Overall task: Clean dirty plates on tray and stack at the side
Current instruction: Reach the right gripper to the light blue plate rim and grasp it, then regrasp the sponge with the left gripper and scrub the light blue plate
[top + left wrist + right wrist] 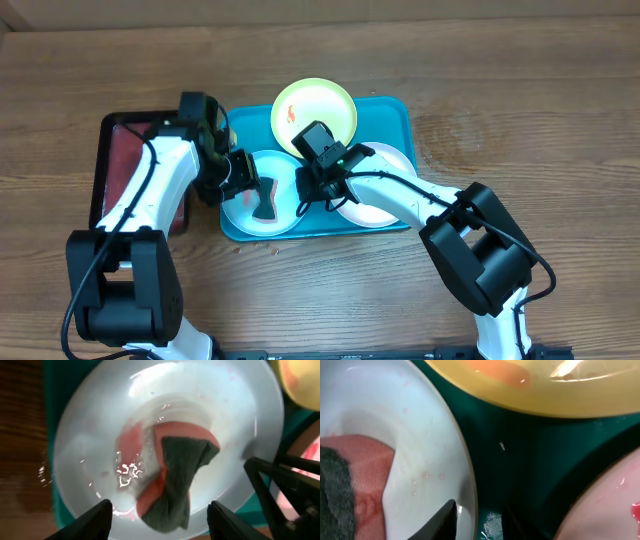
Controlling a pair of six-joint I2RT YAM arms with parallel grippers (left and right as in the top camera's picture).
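Early days: the light blue round plastic plate (pixel 284 216) at near left, the yellow-green plate (pixel 315 105) at the far side and the white plate (pixel 390 160) at right all sit smeared on the large teal rectangular plastic tray (pixel 395 112). None is stacked aside. The left gripper (pixel 160 520) hangs agape over the red-and-grey sponge (pixel 172 477) lying on the blue one. The right gripper (pixel 477 520) straddles that plate's rim; pinching or not, I can't tell.

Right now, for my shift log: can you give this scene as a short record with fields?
tray: large teal rectangular plastic tray, three plates on it
sponge plate: round light blue plastic plate, wet, red-smeared, pink-and-green sponge lying in it
other plates: round yellow-green plastic plate, orange smear; round white plastic plate under the right arm
left gripper: open, above the sponge
right gripper: straddles the light blue plate's rim, grip unclear
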